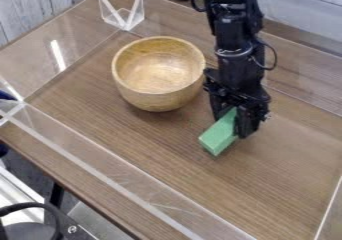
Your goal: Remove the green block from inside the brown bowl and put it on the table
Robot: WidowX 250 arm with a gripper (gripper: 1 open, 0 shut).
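The green block (pixel 221 136) is a bright green bar tilted in my gripper (pixel 237 119), which is shut on its upper end. Its lower end is at or just above the table (pixel 134 154), to the right of the brown bowl; whether it touches I cannot tell. The brown bowl (pixel 158 74) is a round light-tan wooden bowl standing empty left of my gripper. My black arm comes down from the top of the view, pointing almost straight down.
Clear acrylic walls (pixel 54 159) run along the table's edges. A clear acrylic piece (pixel 120 12) stands at the back left corner. Bare wood-grain tabletop lies in front of and to the right of the bowl.
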